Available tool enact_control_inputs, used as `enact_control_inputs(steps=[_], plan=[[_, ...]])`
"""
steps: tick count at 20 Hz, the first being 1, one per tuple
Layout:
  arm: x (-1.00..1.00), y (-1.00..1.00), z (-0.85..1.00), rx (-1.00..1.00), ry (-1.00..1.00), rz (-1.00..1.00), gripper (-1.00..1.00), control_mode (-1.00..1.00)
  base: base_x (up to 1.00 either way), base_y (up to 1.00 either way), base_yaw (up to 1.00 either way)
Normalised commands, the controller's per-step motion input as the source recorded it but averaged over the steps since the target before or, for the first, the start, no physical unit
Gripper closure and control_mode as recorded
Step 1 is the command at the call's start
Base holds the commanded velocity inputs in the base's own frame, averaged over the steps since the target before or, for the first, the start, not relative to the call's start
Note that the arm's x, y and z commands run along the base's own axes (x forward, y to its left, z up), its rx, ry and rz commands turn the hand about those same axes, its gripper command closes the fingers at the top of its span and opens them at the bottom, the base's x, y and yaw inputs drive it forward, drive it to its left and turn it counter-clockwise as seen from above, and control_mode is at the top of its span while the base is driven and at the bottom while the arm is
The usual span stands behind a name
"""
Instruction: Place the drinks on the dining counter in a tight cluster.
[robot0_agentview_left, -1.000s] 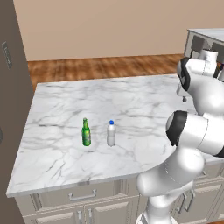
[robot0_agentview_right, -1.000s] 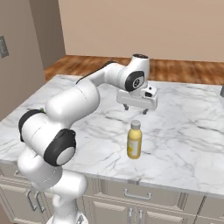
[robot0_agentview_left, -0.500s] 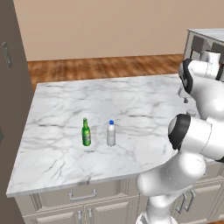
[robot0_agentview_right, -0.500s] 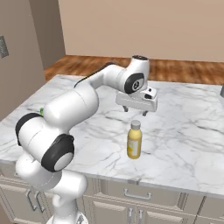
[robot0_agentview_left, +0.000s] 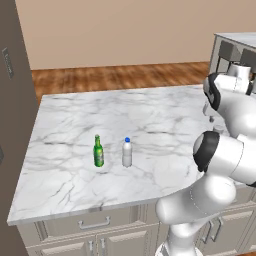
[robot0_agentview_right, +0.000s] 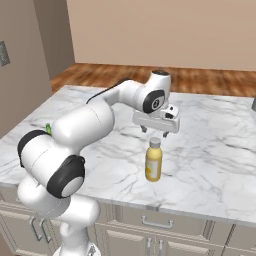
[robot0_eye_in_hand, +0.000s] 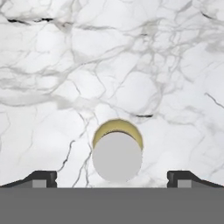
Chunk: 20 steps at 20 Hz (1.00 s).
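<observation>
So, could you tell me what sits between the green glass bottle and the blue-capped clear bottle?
Nothing: in the left base view only bare marble of the dining counter separates the green bottle from the clear bottle.

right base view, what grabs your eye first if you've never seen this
The open claw hangs right above the yellow juice bottle, which stands alone near the marble counter's front edge. Farther left, a sliver of the green bottle shows behind the arm, which hides the clear blue-capped bottle.

No readable text anywhere. Green bottle (robot0_agentview_left: 98, 151), clear bottle (robot0_agentview_left: 127, 152) and yellow juice bottle (robot0_agentview_right: 153, 160) show no legible labels; worktop (robot0_agentview_left: 150, 115) under them is unmarked.
</observation>
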Motion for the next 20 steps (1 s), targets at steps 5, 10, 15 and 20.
enact_control_inputs(steps=[5, 10, 15, 20], plan=[[0.00, 0.00, -0.27, 0.00, 0.00, 0.00, -1.00, -1.00, 0.00, 0.00, 0.00], [0.00, 0.00, -0.23, 0.00, 0.00, 0.00, -1.00, -1.00, 0.00, 0.00, 0.00], [0.00, 0.00, -0.17, 0.00, 0.00, 0.00, -1.00, -1.00, 0.00, 0.00, 0.00], [0.00, 0.00, -0.23, 0.00, -0.01, 0.00, -1.00, -1.00, 0.00, 0.00, 0.00]])
